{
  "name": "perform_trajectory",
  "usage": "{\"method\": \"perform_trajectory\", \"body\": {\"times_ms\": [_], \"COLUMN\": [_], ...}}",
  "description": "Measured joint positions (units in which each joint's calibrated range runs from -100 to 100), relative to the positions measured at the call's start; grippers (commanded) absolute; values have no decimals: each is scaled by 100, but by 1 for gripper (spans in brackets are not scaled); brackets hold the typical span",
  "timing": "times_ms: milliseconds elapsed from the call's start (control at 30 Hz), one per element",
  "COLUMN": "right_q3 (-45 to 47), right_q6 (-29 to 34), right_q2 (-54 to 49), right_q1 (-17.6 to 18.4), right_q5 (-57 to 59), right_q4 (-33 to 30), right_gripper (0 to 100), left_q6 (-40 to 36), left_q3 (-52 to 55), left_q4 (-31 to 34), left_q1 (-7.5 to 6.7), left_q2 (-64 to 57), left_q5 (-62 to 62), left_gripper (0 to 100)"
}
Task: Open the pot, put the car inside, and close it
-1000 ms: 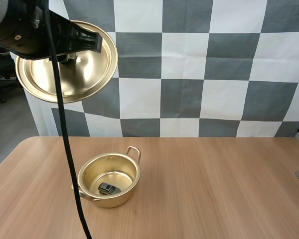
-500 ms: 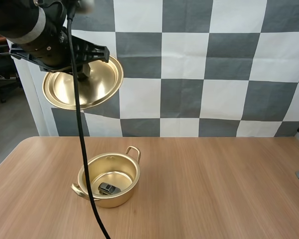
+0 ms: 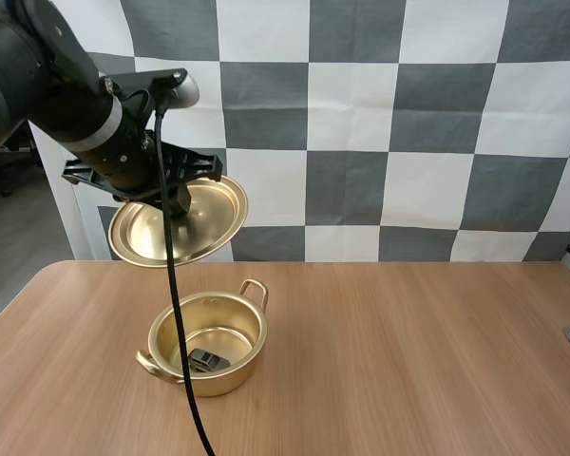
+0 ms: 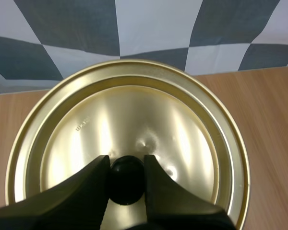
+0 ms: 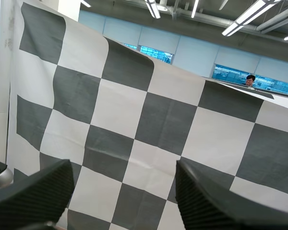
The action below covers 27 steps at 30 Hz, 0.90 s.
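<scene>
Now that our left jaws, clenched on the knob [image 4: 126, 178], have brought the lid [image 3: 209, 220] down from high up to above the pot [image 3: 218, 382] on the bench [image 3: 408, 351], only closing remains. The car [image 3: 207, 360] lies on the pot's floor, long axis roughly left-right in the high view, nose unclear; our right jaws are released, empty.

Gold metal pot [image 3: 230, 378], loop handle each side, upright on tabletop [image 3: 408, 361], uncovered. Small grey car [image 3: 207, 360] lies on pot floor. Round gold lid [image 3: 198, 228] hangs in air above pot, slightly tilted, apart from rim. Lid's black knob [image 4: 126, 173] pinched by left end effector [image 4: 126, 166].
</scene>
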Motion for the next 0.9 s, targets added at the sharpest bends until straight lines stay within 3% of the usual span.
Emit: {"method": "perform_trajectory", "body": {"times_ms": [33, 100, 267, 900], "right_q3": [21, 51, 51, 51], "right_q6": [0, 0, 0, 0], "right_q2": [0, 0, 0, -50], "right_q1": [0, 0, 0, 0], "right_q5": [2, 1, 1, 1], "right_q4": [0, 0, 0, 0], "right_gripper": [100, 100, 100, 100], "left_q6": [0, 203, 273, 465], "left_q3": [167, 1537, 2289, 2637], "left_q4": [-23, -275, -302, -460], "left_q1": [0, 0, 0, 0], "left_q2": [45, 89, 89, 730], "left_q5": [0, 2, 2, -144], "left_gripper": [0, 0, 0, 0]}}
